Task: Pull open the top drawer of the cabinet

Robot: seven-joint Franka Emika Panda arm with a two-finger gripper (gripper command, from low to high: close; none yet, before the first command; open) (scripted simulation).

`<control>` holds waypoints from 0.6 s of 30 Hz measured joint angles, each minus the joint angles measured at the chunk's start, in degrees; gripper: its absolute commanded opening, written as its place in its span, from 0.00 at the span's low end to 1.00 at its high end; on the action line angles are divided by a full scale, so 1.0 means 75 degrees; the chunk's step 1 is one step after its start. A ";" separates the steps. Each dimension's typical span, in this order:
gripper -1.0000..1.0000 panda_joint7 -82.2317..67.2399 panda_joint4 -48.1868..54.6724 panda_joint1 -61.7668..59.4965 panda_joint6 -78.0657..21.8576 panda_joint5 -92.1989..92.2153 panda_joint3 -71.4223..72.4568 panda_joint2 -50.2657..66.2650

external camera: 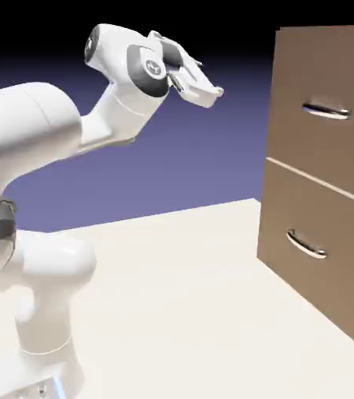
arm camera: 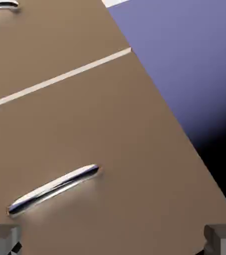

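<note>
We see the tall brown cabinet (external camera: 320, 187) on the bench (external camera: 157, 296), at its edge on the exterior view's right. Our arm (external camera: 32, 117) rises near the opposite edge. The top drawer (external camera: 320, 86) sits flush above the lower drawer (external camera: 313, 241). Our hand (external camera: 201, 84) is spread wide, apart from the top drawer's silver handle (external camera: 327, 111).
</note>
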 measured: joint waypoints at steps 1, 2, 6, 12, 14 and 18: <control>0.50 -0.0332 0.0067 0.0180 -0.0083 -0.0244 -0.0103 -0.0094; 0.50 -0.0664 0.0133 0.0359 -0.0166 -0.0489 -0.0206 -0.0188; 0.50 -0.1993 0.0400 0.1078 -0.0498 -0.1466 -0.0618 -0.0564; 0.50 -0.3987 0.0800 0.2156 -0.0995 -0.2932 -0.1236 -0.1128; 0.50 -0.4651 0.0933 0.2515 -0.1161 -0.3420 -0.1442 -0.1317; 0.50 -0.5980 0.1200 0.3233 -0.1493 -0.4398 -0.1854 -0.1693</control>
